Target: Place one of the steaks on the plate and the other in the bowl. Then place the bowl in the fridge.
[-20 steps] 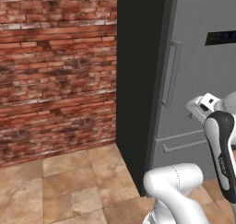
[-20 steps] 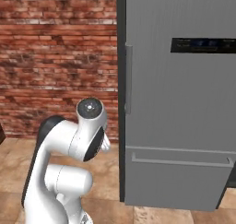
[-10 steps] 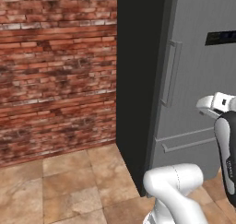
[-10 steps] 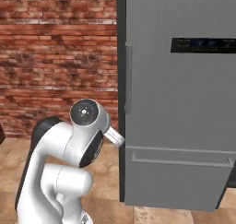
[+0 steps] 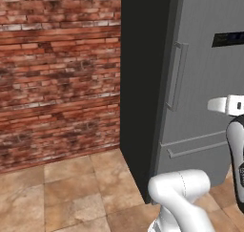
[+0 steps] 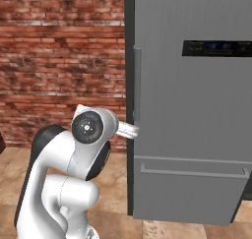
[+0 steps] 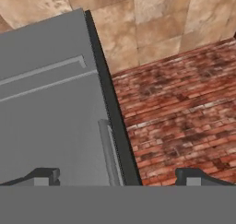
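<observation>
I have the fridge (image 6: pixel 192 115) directly ahead of the base, doors closed. It is tall, grey and metal-look, with a black side panel (image 5: pixel 143 83) facing the brick wall (image 5: pixel 57 68). A dark display strip (image 6: pixel 216 48) sits high on the door, and a lower drawer front carries a horizontal bar handle (image 6: pixel 192 171).

A slim vertical bar handle (image 6: pixel 137 83) runs along the door's left edge; from the left base camera I see the same handle (image 5: pixel 174 76) standing proud of the door.

The end effector (image 7: pixel 117 176) is fully open and holding nothing. In the hand camera its two dark fingertips (image 7: pixel 46 176) stand wide apart, one over the grey door and the other over the brick wall, with the vertical handle (image 7: pixel 108 149) and the door's black edge between them. I cannot tell whether the fingertips touch the door.

In the right base camera the arm's wrist (image 6: pixel 125 130) points toward the door's left edge, just below the vertical handle.

The floor (image 5: pixel 62 188) is tan stone tile.
</observation>
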